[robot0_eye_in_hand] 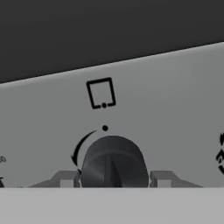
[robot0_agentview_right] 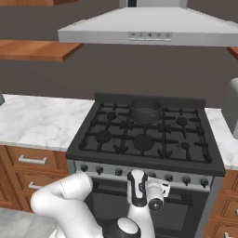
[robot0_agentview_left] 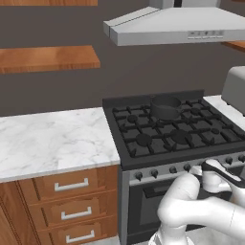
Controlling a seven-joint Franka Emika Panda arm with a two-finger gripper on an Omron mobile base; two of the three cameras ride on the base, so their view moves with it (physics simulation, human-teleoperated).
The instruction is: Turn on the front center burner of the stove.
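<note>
My gripper (robot0_eye_in_hand: 113,179) at the stove (robot0_agentview_right: 139,135) front strip, fingers (robot0_eye_in_hand: 66,178) spread either side of a black knob (robot0_eye_in_hand: 113,164), not clamped

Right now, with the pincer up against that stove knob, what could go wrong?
1. The pincer straddles one knob in a row of look-alike knobs on the silver strip; if it is the wrong one, a different burner than the wide front center burner may light.
2. Whether the fingers actually touch the knob can't be told, so they might slip when turning.
3. A pot sits on a rear burner; a wrong knob could heat it.
</note>
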